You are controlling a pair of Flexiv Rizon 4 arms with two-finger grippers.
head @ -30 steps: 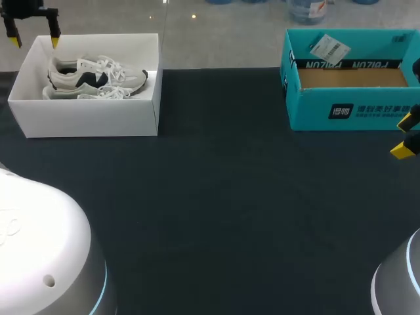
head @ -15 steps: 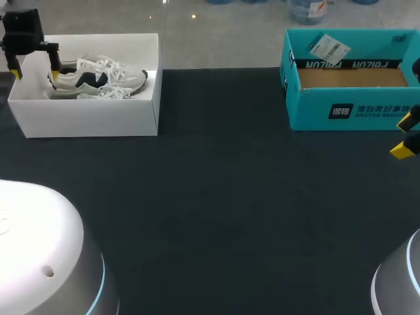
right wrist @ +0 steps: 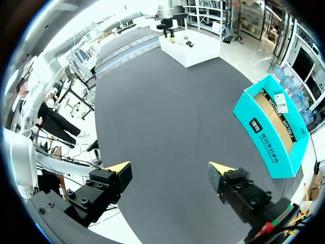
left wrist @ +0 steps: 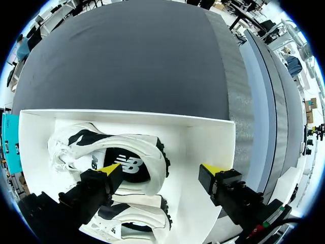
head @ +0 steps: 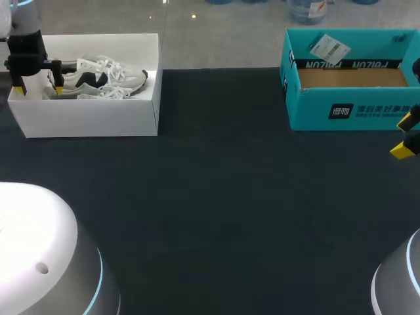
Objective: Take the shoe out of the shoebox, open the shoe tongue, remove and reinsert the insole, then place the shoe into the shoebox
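Shoe point(head: 98, 74) and a second shoe point(head: 92, 94) stand upright in the white shoebox point(head: 92, 121) at the far left of the table point(head: 216, 197), heels toward the side my left arm comes in from. That probably explains the left gripper point(head: 39, 89) hanging low at that end of the box. Its fingers are spread wide and hold nothing, which looks like a line-up for a grasp on the heel, so taking the shoe out has not yet begun. The head view shows both shoes with their laces, but not how the fingers sit relative to them. The left wrist view fills this in: one yellow tip lies over the side of the nearer shoe by its collar, the other over bare box floor beside the wall, with the heel between them. Whether either tip touches anything I cannot tell. Across the bare middle of the table stands an open teal box point(head: 354, 108). Just beside it, at the right edge, the right gripper point(head: 403, 134) hangs wide open and empty, seemingly parked. Its wrist view shows only dark table under its fingers.
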